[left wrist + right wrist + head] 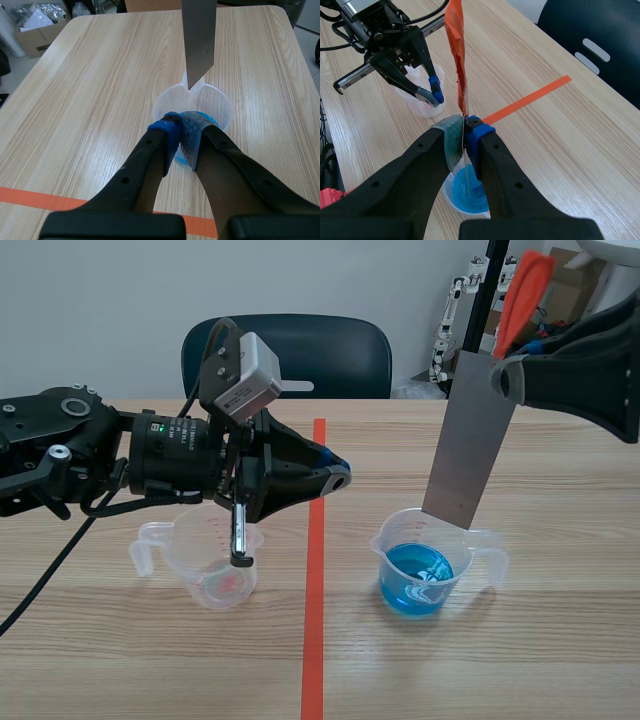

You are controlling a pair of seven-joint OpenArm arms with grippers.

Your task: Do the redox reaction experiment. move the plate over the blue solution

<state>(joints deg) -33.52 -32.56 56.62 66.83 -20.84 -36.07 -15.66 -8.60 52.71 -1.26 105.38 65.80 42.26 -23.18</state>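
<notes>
A grey metal plate (470, 440) with an orange tag (522, 295) at its top hangs upright, and my right gripper (505, 375) is shut on its upper part. Its lower end sits at the rim of a clear beaker (490, 558) of blue solution (415, 580). In the right wrist view the plate (464, 131) shows edge-on between the pads, above the blue solution (467, 192). My left gripper (335, 478) hovers shut and empty left of that beaker. In its own view the left gripper (180, 127) points at the beaker (220, 102), with the plate (199, 40) beyond.
An empty clear beaker (210, 565) with a pink trace stands under the left arm. An orange tape line (315, 570) runs down the table's middle. A dark chair (290, 355) stands behind the table. Cardboard boxes (37, 35) lie past the table's edge.
</notes>
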